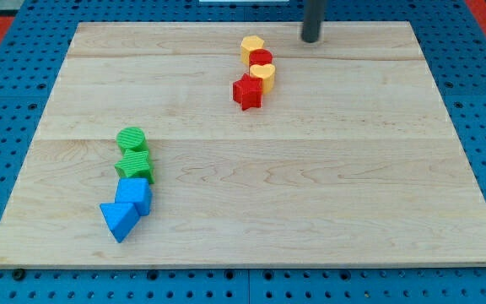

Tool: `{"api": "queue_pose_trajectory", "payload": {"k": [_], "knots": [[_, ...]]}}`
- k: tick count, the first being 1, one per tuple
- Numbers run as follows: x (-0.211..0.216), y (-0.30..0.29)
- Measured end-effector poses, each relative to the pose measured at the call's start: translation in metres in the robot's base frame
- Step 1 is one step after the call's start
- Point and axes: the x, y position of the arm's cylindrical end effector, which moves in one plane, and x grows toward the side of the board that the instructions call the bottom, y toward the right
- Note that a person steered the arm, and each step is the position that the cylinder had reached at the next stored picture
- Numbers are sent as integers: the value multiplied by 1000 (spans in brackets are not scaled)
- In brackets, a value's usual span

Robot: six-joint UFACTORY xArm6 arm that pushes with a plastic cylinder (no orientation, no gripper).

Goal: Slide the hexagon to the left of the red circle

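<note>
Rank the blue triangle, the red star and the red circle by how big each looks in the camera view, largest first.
1. blue triangle, largest, though it lies nearest the view's bottom, so nearness may inflate it.
2. red star.
3. red circle, smallest, but yellow blocks partly hide it, so its true size is unsure.

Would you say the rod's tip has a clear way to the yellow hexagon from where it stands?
Probably yes: my tip stands to the right of the yellow hexagon near the view's top, with bare board between them.
</note>
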Motion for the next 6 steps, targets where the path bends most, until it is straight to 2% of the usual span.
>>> {"api": "queue_pose_trajectory", "payload": {"k": [1, 3, 5, 6], "knots": [[16, -32], [19, -135], [21, -142], [-12, -167]]}}
